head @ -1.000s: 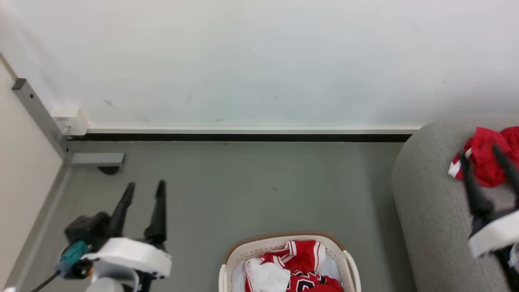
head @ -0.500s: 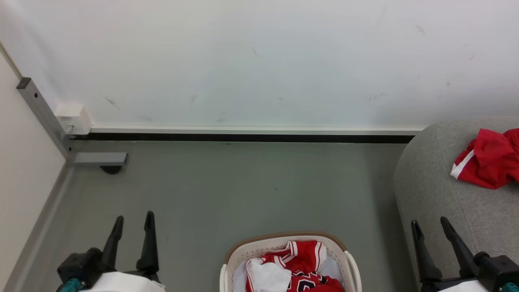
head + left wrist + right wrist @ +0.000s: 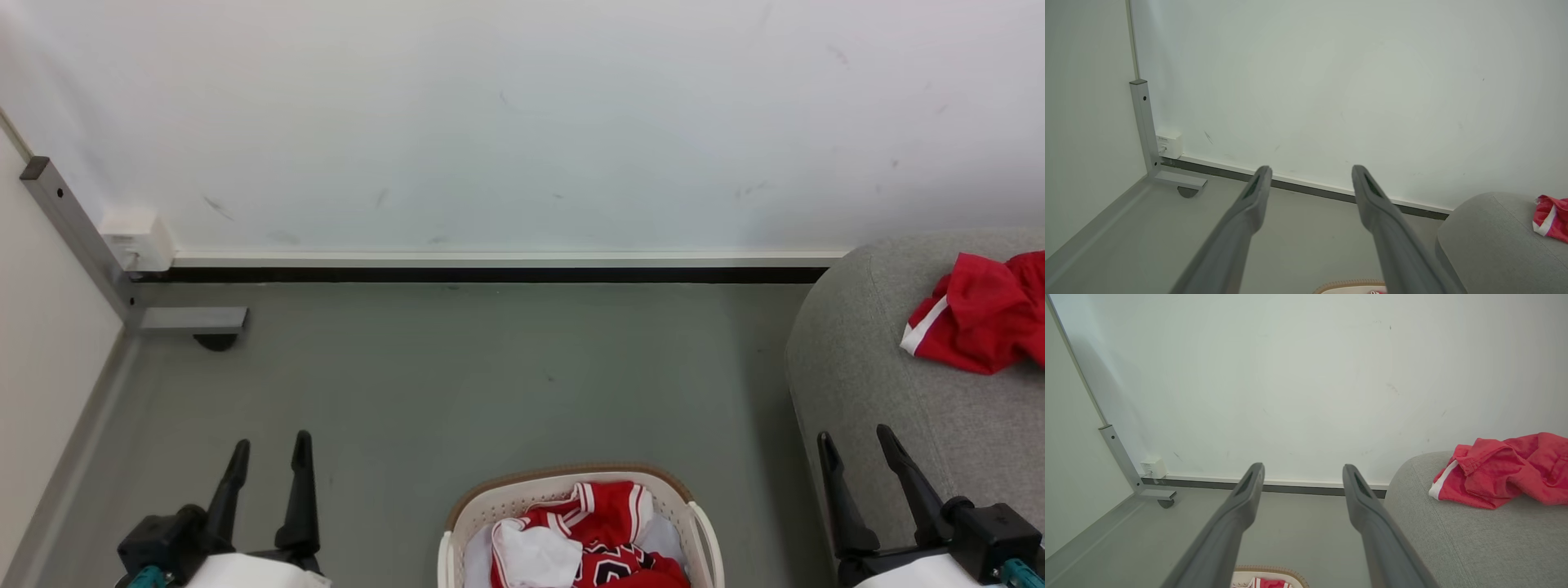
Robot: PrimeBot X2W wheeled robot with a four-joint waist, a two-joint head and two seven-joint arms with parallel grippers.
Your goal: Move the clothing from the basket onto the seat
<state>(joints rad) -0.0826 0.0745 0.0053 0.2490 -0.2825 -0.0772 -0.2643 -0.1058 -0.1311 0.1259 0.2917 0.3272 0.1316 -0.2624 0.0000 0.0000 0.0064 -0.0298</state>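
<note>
Left gripper (image 3: 272, 442): the two long dark fingers stand parted with a moderately wide gap. It holds nothing, touches nothing, and hangs over the grey-green floor (image 3: 490, 367).

Right gripper (image 3: 854, 434): parted to a similar width and empty. Its fingers lie over the near edge of the large light-grey fabric seat (image 3: 882, 392); whether they touch it cannot be told.

The oval white perforated plastic basket with brown woven-look rim (image 3: 571, 476) stands between the two grippers, apart from both. Red clothing with white stripes and black-and-white numerals (image 3: 608, 510) lies bunched inside it.

A crumpled red garment with white trim (image 3: 980, 314) lies on the seat, beyond the right gripper's fingertips and to their right, well apart.
</note>
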